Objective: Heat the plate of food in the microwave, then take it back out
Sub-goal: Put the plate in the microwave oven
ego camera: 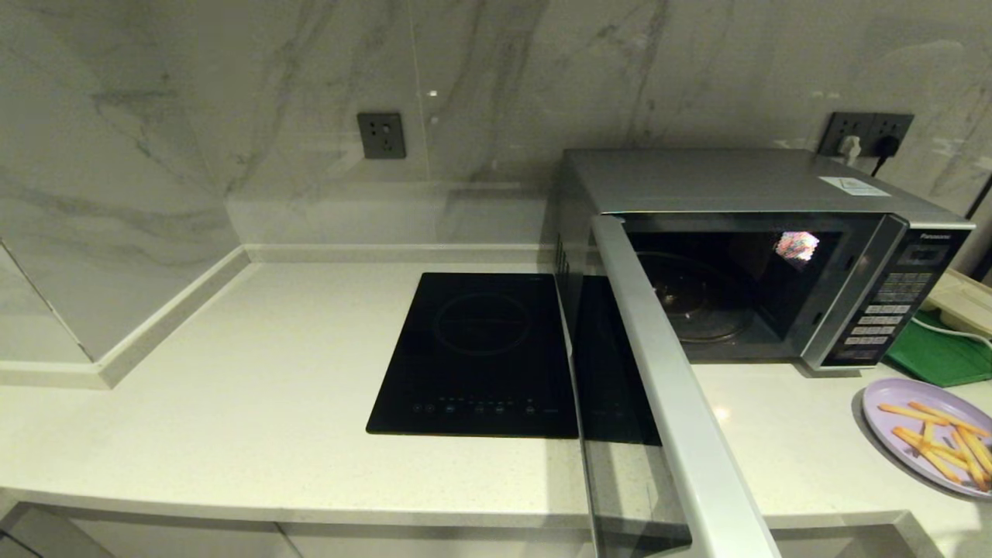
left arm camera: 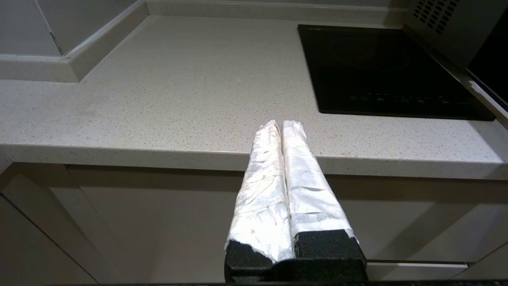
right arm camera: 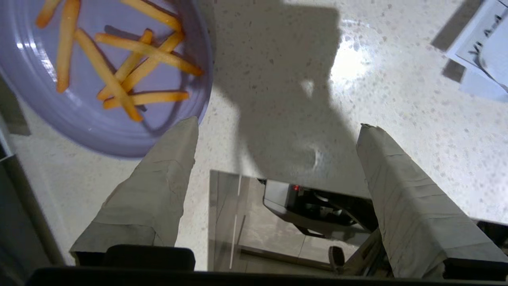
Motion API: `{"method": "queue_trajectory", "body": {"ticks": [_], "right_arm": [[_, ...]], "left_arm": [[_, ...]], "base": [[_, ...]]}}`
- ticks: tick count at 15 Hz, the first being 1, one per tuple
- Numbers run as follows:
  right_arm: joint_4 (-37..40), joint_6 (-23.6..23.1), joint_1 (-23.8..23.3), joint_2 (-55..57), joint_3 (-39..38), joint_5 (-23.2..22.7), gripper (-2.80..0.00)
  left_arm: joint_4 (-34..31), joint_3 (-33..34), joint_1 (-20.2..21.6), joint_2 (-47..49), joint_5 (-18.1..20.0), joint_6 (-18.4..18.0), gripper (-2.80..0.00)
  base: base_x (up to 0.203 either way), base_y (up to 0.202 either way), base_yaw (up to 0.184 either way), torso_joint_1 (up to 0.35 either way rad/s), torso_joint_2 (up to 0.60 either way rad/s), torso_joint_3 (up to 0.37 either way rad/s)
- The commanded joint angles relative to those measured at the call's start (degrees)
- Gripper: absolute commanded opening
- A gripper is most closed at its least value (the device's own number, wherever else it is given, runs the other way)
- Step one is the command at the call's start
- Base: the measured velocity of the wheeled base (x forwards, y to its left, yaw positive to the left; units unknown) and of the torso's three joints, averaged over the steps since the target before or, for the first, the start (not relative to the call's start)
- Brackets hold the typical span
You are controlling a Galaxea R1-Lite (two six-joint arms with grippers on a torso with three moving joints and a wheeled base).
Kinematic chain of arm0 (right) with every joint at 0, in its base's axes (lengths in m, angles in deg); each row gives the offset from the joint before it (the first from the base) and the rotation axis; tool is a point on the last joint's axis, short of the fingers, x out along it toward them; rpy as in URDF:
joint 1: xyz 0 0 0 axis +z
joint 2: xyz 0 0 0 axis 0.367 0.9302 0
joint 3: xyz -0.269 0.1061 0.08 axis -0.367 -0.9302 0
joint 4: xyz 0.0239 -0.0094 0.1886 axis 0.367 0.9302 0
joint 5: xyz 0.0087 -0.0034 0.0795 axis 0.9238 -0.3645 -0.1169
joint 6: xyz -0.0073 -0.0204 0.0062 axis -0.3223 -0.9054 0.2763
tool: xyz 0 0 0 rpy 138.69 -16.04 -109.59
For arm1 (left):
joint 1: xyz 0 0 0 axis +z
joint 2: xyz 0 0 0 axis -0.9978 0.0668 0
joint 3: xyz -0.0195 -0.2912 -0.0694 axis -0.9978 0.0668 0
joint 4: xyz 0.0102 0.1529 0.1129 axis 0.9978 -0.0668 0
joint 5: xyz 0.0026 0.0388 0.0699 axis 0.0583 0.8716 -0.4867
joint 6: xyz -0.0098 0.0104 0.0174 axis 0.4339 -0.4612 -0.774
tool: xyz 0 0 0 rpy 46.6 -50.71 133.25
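The microwave (ego camera: pixel 763 256) door stands open, cavity empty. The plate of food (ego camera: pixel 930 434) rests on the counter near its edge. The right gripper (right arm camera: pixel 278 131), spread wide, hovers beside the rim; an off-centre grasp could tip the fries. The left gripper (left arm camera: pixel 282 127), clenched empty, idles at the counter front.

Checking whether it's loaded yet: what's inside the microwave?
The microwave stands open; only its bare glass turntable shows inside, though the swung-out door hides the cavity's left edge. The plate of food sits on the counter, near the right gripper.
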Motion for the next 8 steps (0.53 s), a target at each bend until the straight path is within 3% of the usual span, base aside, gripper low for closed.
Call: {"method": "queue_trajectory", "body": {"ticks": [1, 8], "right_arm": [[-1.49, -1.54, 0.05, 4.53, -1.16, -0.13, 0.00], [-2.05, -2.13, 5.16, 9.20, 0.17, 0.21, 0.00]], "left_arm": [[0.02, 0.01, 0.02, 0.00, -0.02, 0.03, -2.80], [0.02, 0.01, 0.02, 0.00, -0.02, 0.03, -2.80]], "base": [[0.000, 0.000, 0.000, 0.000, 0.00, 0.000], [0.000, 0.000, 0.000, 0.000, 0.00, 0.000]]}}
